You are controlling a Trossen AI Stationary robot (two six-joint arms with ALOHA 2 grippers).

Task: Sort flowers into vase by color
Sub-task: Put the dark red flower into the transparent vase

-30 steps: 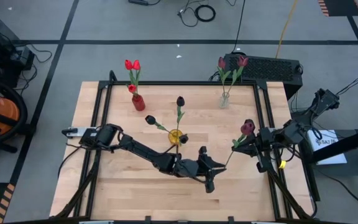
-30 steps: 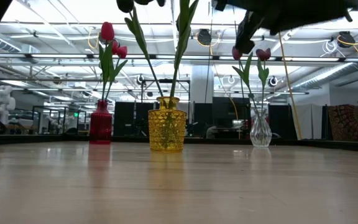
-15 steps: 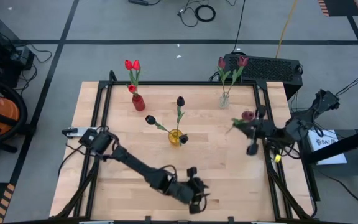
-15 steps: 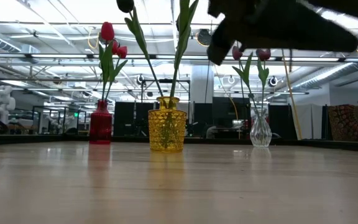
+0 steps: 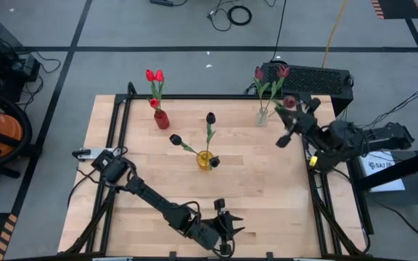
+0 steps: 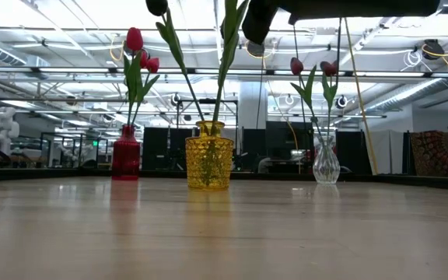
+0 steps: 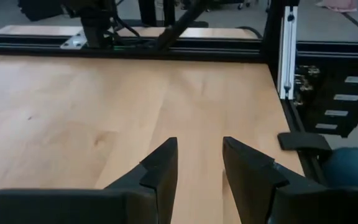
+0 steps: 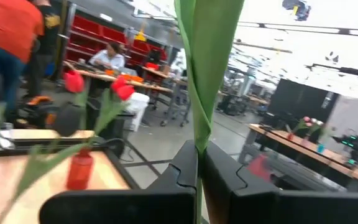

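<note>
My right gripper (image 5: 294, 120) is shut on a dark maroon tulip, whose head (image 5: 289, 102) is raised next to the clear vase (image 5: 262, 116) that holds two maroon tulips (image 5: 271, 72). The red vase (image 5: 161, 119) holds red tulips (image 5: 154, 75). Black tulips (image 5: 210, 117) stand in the yellow vase (image 5: 205, 159). All three vases show in the low view: red vase (image 6: 127, 152), yellow vase (image 6: 208, 154), clear vase (image 6: 325, 159). My left gripper (image 5: 231, 223) is open and holds nothing, low over the table near its near edge (image 7: 199, 146). My right gripper pinches the maroon tulip's green stem and leaf (image 8: 197, 146) between its two shut fingers. The leaf (image 8: 207, 50) stands up past the fingertips. The tulip is lifted clear of the table, and the arm reaches in from the table's right side.
Black frame rails run along the table's edges (image 5: 307, 156), one well ahead of my left gripper (image 7: 288, 50). Bare wood lies between the vases and the near edge (image 6: 224, 233). People sit and stand in the room beyond (image 8: 17, 37).
My left gripper has drawn back from the tulip's stem toward the table's near edge. My right gripper has carried the maroon tulip from the table's right middle toward the far edge, up to the clear vase, turning as it went.
</note>
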